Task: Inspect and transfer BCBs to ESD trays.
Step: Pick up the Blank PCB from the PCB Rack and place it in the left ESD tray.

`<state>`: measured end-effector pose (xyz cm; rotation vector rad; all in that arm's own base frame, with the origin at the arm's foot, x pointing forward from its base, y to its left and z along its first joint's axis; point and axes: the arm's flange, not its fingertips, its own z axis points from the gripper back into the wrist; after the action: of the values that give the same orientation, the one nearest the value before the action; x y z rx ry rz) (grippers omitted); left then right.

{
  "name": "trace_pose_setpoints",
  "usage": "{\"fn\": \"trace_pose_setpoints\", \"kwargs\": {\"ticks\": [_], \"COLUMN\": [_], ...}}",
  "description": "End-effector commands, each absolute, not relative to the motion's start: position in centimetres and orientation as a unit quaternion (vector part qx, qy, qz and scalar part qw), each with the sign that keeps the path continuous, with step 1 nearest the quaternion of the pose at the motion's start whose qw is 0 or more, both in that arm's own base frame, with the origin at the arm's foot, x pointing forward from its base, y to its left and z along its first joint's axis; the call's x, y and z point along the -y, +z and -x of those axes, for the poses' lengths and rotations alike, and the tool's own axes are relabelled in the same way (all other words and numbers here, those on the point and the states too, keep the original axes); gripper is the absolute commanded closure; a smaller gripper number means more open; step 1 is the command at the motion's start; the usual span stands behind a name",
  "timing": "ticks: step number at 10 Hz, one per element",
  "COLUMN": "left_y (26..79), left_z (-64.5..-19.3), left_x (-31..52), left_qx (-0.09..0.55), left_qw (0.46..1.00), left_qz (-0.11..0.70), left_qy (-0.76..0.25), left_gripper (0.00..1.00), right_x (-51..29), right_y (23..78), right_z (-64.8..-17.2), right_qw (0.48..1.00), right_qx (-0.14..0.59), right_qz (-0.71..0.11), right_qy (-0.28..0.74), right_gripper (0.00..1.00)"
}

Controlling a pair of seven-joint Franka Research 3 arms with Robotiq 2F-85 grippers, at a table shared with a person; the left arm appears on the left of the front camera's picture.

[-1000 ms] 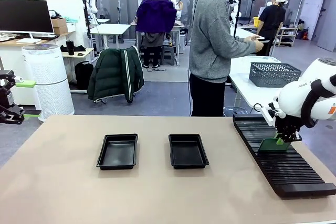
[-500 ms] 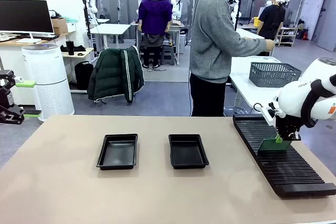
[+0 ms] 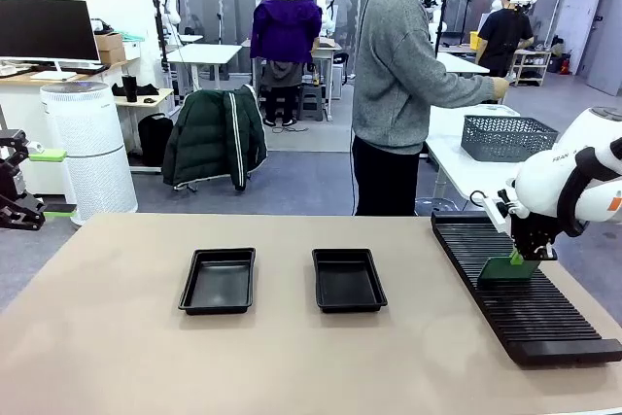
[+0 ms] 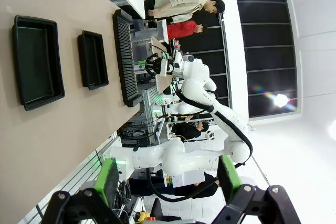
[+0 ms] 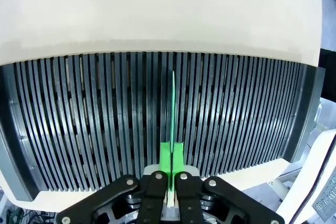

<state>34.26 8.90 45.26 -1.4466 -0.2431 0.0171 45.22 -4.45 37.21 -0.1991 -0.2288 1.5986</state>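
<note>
One green BCB [image 3: 505, 268] stands on edge in the black slotted rack [image 3: 520, 289] at the table's right side. My right gripper [image 3: 523, 257] is shut on its top edge. In the right wrist view the BCB [image 5: 173, 108] is a thin green line running up from my right gripper [image 5: 171, 163], whose green pads press against it. Two black ESD trays sit mid-table with nothing in them, the left tray [image 3: 219, 280] and the right tray [image 3: 348, 279]. My left gripper [image 4: 165, 179] is open and holds nothing, off the table's left side; both trays [image 4: 37, 61] [image 4: 93, 59] lie far ahead of it.
A person in a grey sweater [image 3: 398, 75] stands at the far edge, turned toward a side table holding a grey mesh basket [image 3: 508, 137]. The rack reaches close to the table's right edge. Bare tabletop [image 3: 292, 366] stretches in front of the trays.
My right gripper's jaws have finished closing on the BCB in the rack. The person's arm reached further right.
</note>
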Motion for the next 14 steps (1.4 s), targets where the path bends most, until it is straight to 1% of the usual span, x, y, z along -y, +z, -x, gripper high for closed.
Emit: {"fn": "trace_pose_setpoints", "kwargs": {"ticks": [1, 4, 10, 12, 14], "left_y": [45.3, 45.3, 45.3, 45.3, 45.3], "left_z": [-34.2, -34.2, -34.2, -34.2, -34.2], "left_x": [-9.0, -9.0, -9.0, -9.0, -9.0], "left_qx": [0.112, 0.112, 0.112, 0.112, 0.112], "left_qw": [0.743, 0.743, 0.743, 0.743, 0.743], "left_qz": [0.66, 0.66, 0.66, 0.66, 0.66], "left_qy": [0.009, 0.009, 0.009, 0.009, 0.009], "left_gripper": [0.0, 0.0, 0.0, 0.0, 0.0], "right_x": [4.4, 4.4, 4.7, 4.8, 5.0], "right_y": [37.2, 37.2, 40.6, 42.8, 46.2], "right_z": [-45.2, -45.2, -44.9, -44.9, -44.5], "right_qw": [0.684, 0.686, 0.687, 0.694, 0.706], "right_qx": [0.102, 0.102, 0.102, 0.098, 0.088], "right_qz": [0.089, 0.089, 0.099, 0.091, 0.076], "right_qy": [0.717, 0.715, 0.712, 0.708, 0.699], "right_gripper": [1.0, 0.99, 0.99, 0.99, 0.99]}}
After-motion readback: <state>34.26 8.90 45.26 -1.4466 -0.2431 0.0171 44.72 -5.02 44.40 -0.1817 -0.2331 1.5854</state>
